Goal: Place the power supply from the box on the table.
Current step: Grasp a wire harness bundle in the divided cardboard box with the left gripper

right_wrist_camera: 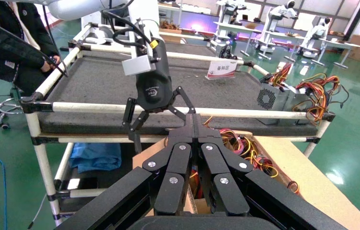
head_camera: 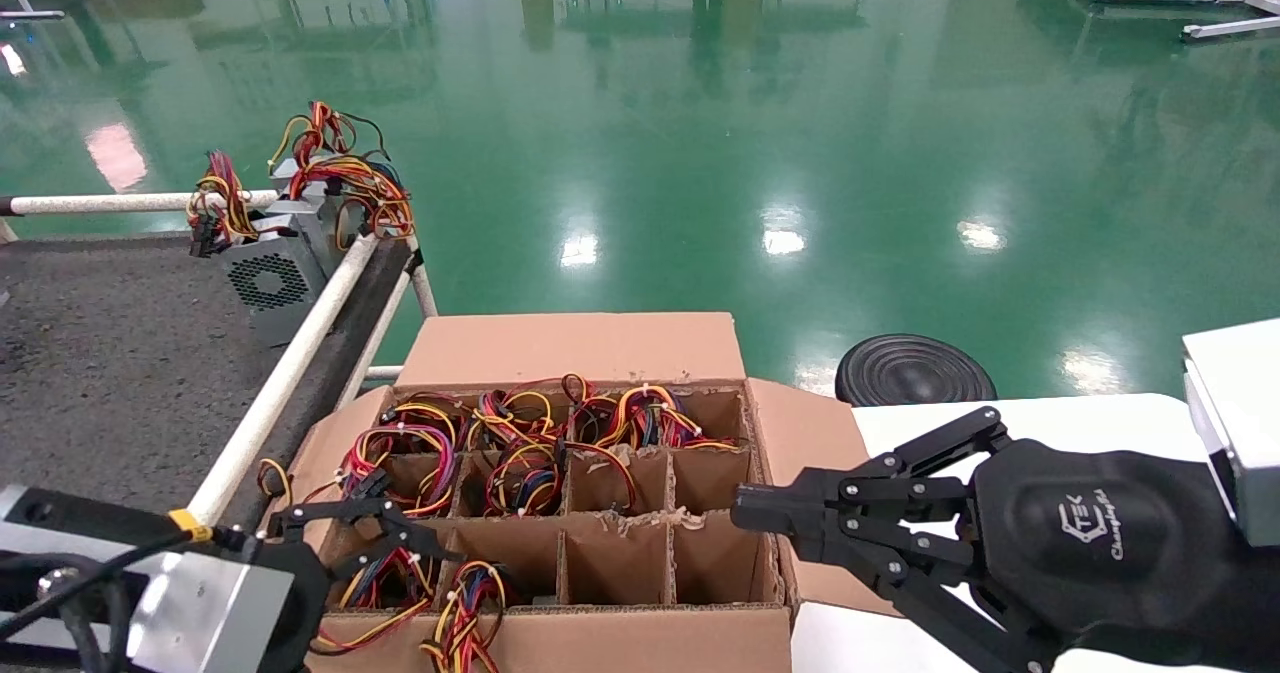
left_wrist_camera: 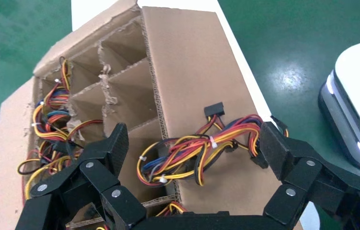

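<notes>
The power supply (head_camera: 462,621) I am after sits in a cell in the near-left corner of the box (head_camera: 570,348). I cannot see its metal body, only its bundle of red, yellow and orange wires. That bundle spills over the box's near wall, with a black plug (left_wrist_camera: 214,109) lying on the cardboard.

My left hand (head_camera: 365,528) hovers over that same corner, fingers spread wide. In the left wrist view the wire bundle (left_wrist_camera: 202,153) lies between the two fingertips (left_wrist_camera: 118,136). I cannot tell whether either tip touches it.

More wire bundles (head_camera: 520,433) fill the far and left cells of the divider grid. The near-right cells look bare.

The box stands on a white tabletop (head_camera: 1050,418), just beside the right rail (head_camera: 290,363) of the dark grey bench (head_camera: 100,353).

My right hand (head_camera: 745,513) is at the box's right wall. Its fingers are pressed together and grip nothing.

Two grey units, one with a fan grille showing, stand at the bench's far right corner against the rail, their wires piled on top.
</notes>
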Robot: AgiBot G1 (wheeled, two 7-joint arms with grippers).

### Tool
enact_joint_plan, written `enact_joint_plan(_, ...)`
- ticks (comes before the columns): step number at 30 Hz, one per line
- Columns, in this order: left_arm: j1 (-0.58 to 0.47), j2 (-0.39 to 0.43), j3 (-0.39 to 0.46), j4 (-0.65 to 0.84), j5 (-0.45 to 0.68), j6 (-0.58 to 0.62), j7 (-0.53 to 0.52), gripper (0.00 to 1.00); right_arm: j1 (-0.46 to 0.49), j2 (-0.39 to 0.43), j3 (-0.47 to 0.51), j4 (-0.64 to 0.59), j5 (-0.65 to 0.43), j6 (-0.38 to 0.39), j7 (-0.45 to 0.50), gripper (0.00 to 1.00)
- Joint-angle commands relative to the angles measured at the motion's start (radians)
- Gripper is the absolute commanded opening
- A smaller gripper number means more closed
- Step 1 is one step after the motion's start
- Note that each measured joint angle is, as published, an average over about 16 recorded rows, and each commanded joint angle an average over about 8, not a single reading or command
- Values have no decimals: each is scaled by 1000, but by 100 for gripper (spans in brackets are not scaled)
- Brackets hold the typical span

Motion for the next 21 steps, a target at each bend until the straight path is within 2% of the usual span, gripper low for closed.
enact_joint_plan(1,-6,5,18,14,1,2,18,100,0,0,0,0,0,0,0,0)
enact_joint_plan(21,-62,82,146,175,20,21,151,100,0,0,0,0,0,0,0,0)
